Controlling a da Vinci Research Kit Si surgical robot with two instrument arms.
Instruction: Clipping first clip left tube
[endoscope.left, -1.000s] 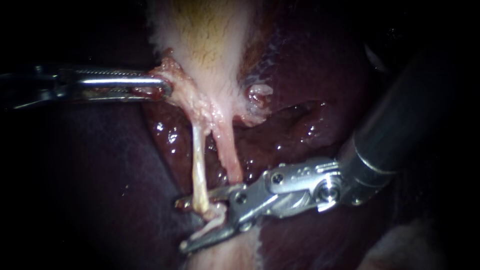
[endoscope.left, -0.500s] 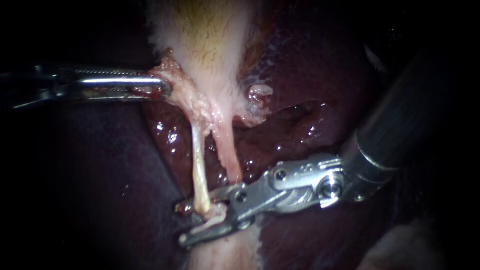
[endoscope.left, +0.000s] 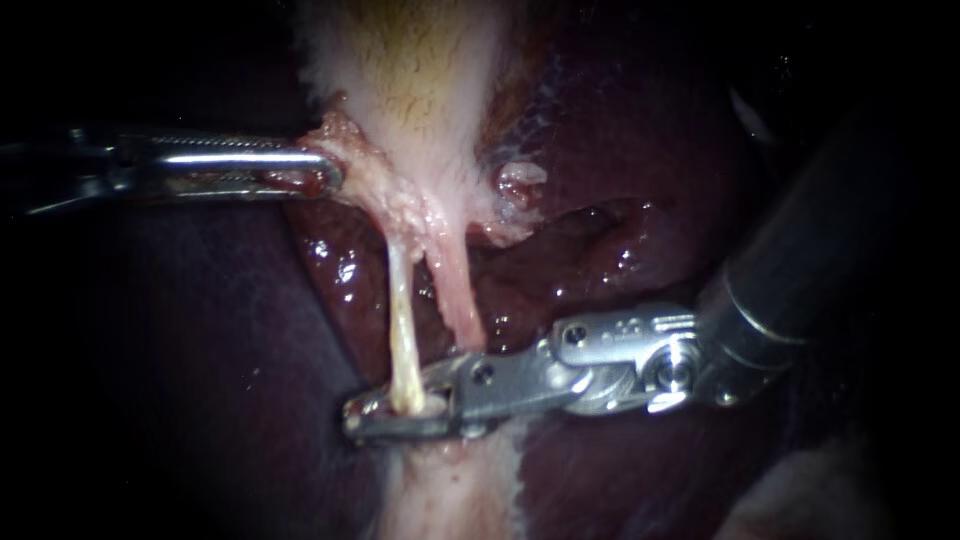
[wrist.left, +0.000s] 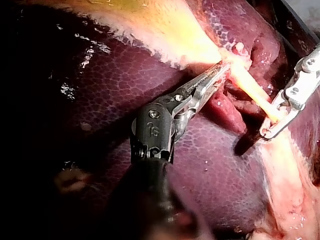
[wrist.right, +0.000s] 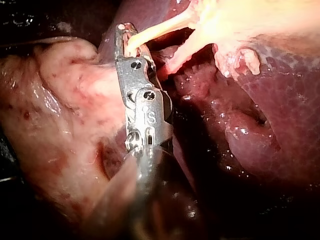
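While the slender steel left instrument (endoscope.left: 322, 178) clamps the pale gallbladder (endoscope.left: 410, 90) at its neck, the silver right instrument (endoscope.left: 356, 415) is clamped on the thin cream left tube (endoscope.left: 401, 320) near its lower end.

Shaft of right instrument (endoscope.left: 395, 412) past edge

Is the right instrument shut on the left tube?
Shut on it: the right instrument lies closed around the left tube, touching it from both sides.
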